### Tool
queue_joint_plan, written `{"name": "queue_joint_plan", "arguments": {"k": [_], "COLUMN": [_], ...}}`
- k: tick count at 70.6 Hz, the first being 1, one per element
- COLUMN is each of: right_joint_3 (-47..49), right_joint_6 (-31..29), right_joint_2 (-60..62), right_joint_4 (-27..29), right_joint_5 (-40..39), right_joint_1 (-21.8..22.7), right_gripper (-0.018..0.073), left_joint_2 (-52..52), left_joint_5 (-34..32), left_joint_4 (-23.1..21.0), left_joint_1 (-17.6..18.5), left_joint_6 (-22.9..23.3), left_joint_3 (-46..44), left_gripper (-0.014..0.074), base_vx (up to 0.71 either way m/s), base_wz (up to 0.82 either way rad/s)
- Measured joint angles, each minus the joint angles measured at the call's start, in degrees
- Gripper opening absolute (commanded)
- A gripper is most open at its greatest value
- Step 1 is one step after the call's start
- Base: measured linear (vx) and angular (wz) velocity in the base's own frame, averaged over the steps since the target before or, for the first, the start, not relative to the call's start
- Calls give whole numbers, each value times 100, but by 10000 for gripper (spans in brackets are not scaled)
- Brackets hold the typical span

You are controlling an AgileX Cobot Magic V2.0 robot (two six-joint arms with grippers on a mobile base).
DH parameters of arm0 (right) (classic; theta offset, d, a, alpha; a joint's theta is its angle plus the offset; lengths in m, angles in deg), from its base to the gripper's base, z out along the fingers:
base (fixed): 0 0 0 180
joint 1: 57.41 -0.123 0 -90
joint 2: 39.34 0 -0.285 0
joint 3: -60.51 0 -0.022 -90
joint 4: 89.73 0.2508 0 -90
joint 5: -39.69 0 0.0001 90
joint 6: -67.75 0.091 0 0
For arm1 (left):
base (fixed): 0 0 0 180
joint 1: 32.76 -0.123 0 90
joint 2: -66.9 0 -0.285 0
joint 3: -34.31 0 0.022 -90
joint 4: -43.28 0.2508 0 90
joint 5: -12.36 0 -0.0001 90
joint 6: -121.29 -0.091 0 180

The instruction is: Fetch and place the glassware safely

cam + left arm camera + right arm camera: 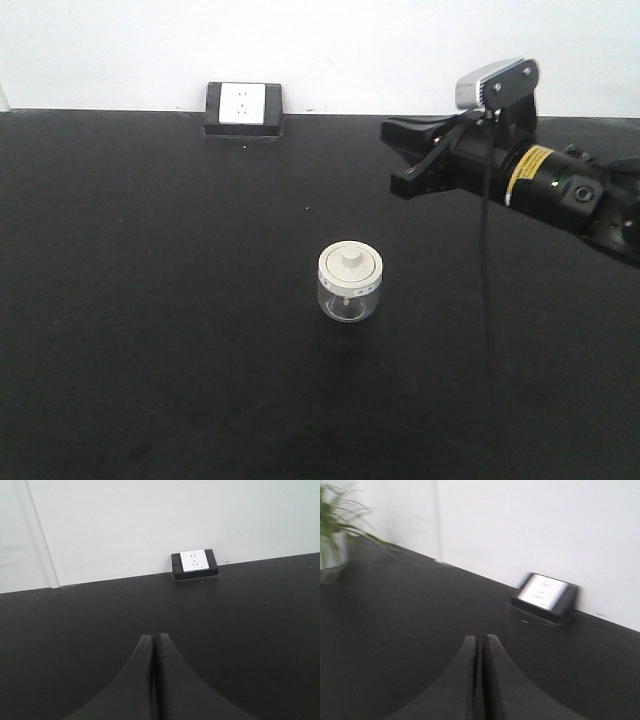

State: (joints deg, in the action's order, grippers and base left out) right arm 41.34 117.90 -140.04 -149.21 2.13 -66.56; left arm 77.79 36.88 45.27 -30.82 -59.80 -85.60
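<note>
On the matte black tabletop (150,330) the small squat clear-glass jar with the cream knobbed lid (350,282) is parked mid-table untouched, well apart from the right gripper (405,160), whose jaws are pressed together, so they'd probably need to be spread wide before being lowered gently around the glass.

Clear glass jar (350,296) with cream-white lid (350,266); black tabletop (150,300); white socket (242,104) in black housing; yellow band (532,168) on black arm.

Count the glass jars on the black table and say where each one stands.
1. The glass jar, lid on, stands alone near the middle of the black table, in front of the socket box. The wrist views show none.
</note>
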Motion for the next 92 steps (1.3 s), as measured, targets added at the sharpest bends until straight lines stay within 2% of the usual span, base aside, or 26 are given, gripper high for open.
{"name": "queue_joint_plan", "arguments": {"k": [12, 21, 29, 37, 44, 54, 66, 92], "right_joint_3": [-348, -933, -1528, -1995, -2316, -2658, -2961, -3885], "right_joint_6": [72, -10, -128, -231, -253, -271, -265, -2], "right_joint_2": [631, 1143, 1549, 2001, 2510, 3276, 4081, 6006], "right_joint_4": [188, 613, 1154, 1430, 1407, 1142, 836, 762], "right_joint_5": [972, 1135, 1101, 1035, 1048, 1326, 1979, 2487], "right_joint_1": [0, 119, 534, 1077, 1537, 1897, 1916, 1916], "right_gripper": [-4, -4, -4, -4, -4, -4, -4, -4], "left_joint_2": [0, 0, 0, 0, 0, 0, 0, 0], "left_joint_5": [0, 0, 0, 0, 0, 0, 0, 0], "left_joint_4": [0, 0, 0, 0, 0, 0, 0, 0], "left_joint_1": [0, 0, 0, 0, 0, 0, 0, 0], "left_joint_6": [0, 0, 0, 0, 0, 0, 0, 0], "left_joint_3": [0, 0, 0, 0, 0, 0, 0, 0], "left_gripper": [-7, -7, -7, -7, -7, -7, -7, -7], "base_vx": [0, 0, 0, 0, 0, 0, 0, 0], "base_wz": [0, 0, 0, 0, 0, 0, 0, 0]}}
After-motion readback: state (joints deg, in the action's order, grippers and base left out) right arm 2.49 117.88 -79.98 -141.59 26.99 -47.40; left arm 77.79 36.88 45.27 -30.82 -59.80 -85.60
